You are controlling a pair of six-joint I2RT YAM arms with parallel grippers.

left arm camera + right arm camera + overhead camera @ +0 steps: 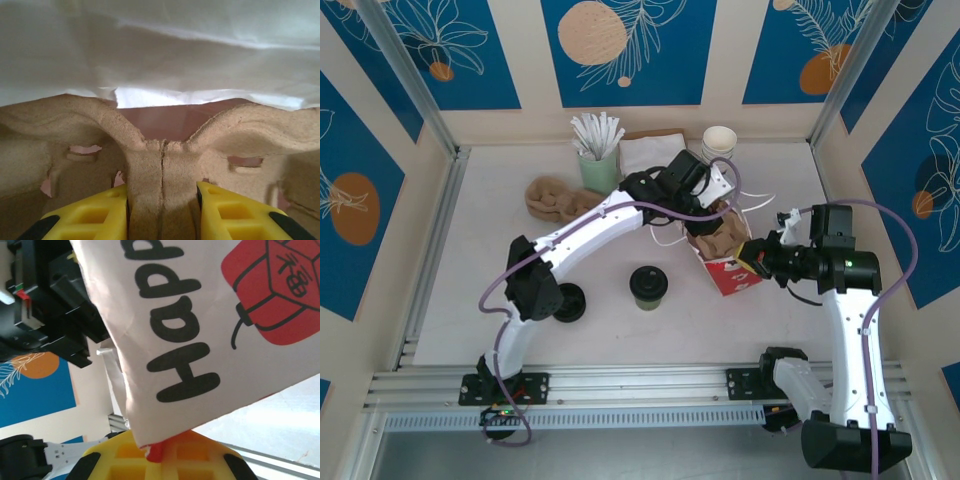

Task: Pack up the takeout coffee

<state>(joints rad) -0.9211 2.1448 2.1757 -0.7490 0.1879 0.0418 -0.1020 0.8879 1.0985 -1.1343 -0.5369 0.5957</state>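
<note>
- That takeout coffee point(648, 287), lower centre: looks light, crushable; I'd grip its paper sides gently.
- Meanwhile left claw point(162, 200) pinches pulp carrier point(75, 130); right claw point(160, 457) nips bag point(200, 325).

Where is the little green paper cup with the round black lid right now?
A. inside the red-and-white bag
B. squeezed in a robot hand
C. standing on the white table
C: the small olive-green paper cup with the black lid stands upright on the white table, apart from the red-and-white paper bag.
</note>
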